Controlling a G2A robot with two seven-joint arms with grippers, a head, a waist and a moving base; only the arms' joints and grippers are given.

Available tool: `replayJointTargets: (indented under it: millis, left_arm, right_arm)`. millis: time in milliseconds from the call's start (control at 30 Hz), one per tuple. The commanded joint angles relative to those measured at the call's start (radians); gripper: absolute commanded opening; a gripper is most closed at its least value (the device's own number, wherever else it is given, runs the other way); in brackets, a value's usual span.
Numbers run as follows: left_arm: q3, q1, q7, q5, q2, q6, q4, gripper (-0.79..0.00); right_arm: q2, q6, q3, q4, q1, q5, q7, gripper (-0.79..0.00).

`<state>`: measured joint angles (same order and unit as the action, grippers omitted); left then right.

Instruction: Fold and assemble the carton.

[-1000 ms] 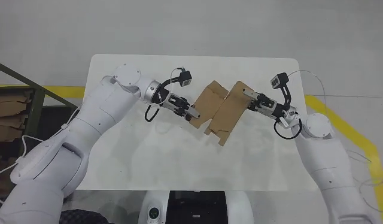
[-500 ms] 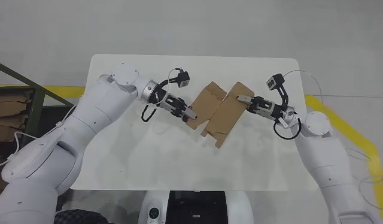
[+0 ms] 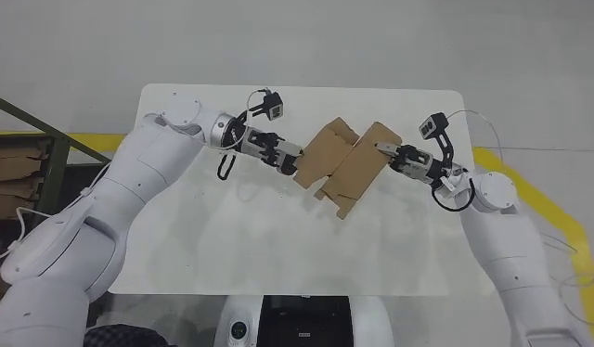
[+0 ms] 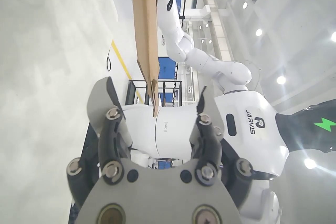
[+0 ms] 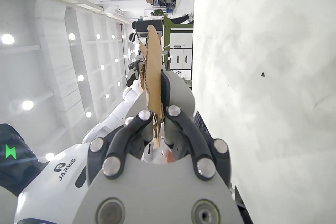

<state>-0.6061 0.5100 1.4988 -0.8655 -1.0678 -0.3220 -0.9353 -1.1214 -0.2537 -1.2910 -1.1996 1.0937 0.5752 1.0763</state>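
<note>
I see my right gripper clamped on the near end of the carton, one finger pressed to each face. The cardboard runs edge-on straight out beyond the fingertips. The white table lies off to one side of the tool.

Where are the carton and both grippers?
carton (image 3: 348, 166), top view, middle of the cardboard.
left gripper (image 4: 155, 87), left wrist view, between its open fingertips.
right gripper (image 5: 155, 84), right wrist view, between fingertips clamping the carton.
</note>
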Motion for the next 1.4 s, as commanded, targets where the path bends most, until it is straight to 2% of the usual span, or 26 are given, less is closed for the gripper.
replayJointTargets:
  millis: [0,333,567,767,1233,1367]
  left_arm:
    - [-0.020,0.004,-0.023,-0.007,-0.002,-0.023,0.022,0.000]
    - [-0.068,0.027,-0.060,-0.050,-0.026,-0.060,0.106,0.000]
    - [-0.072,0.031,-0.100,-0.042,-0.052,-0.064,0.141,0.000]
    - [-0.077,0.044,-0.153,-0.022,-0.069,-0.063,0.144,0.000]
    - [-0.080,0.046,-0.156,-0.021,-0.071,-0.063,0.144,0.000]
    - [-0.098,0.075,-0.212,-0.009,-0.067,-0.038,0.100,0.000]
  right_arm:
    - [0.002,0.021,-0.019,-0.022,0.018,0.001,-0.067,-0.785]
    - [0.006,0.049,-0.102,-0.248,0.194,-0.061,-0.472,-0.785]
    - [-0.001,0.086,-0.092,-0.375,0.318,-0.083,-0.635,-0.785]
    - [-0.001,0.114,-0.092,-0.495,0.410,-0.151,-0.705,-0.785]
    - [-0.001,0.114,-0.092,-0.495,0.410,-0.151,-0.705,-0.785]
    - [-0.003,0.115,-0.095,-0.492,0.412,-0.157,-0.731,-0.785]
